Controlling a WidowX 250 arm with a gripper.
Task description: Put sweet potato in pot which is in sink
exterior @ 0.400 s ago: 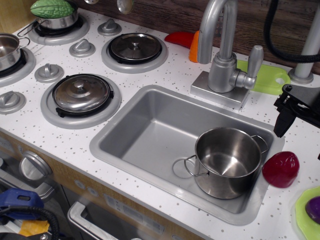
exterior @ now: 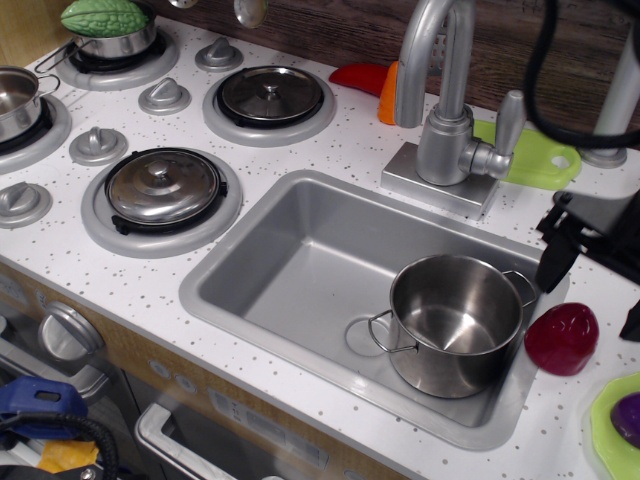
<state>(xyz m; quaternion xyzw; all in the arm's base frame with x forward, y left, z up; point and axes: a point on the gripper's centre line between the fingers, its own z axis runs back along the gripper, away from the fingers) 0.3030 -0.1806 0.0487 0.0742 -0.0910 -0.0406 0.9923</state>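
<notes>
No legible writing; sweet potato [exterior: 562,338] beside sink [exterior: 300,250].

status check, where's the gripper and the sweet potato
Gripper open, empty, above sweet potato. Sweet potato on counter right of sink, not grasped. Pot upright in sink, empty. Nothing in the way.

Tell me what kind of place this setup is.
Most likely a toy play kitchen: a speckled white counter with a moulded grey sink and plastic faucet, round burner rings with knobs, and plastic food such as the sweet potato beside the pot.
</notes>
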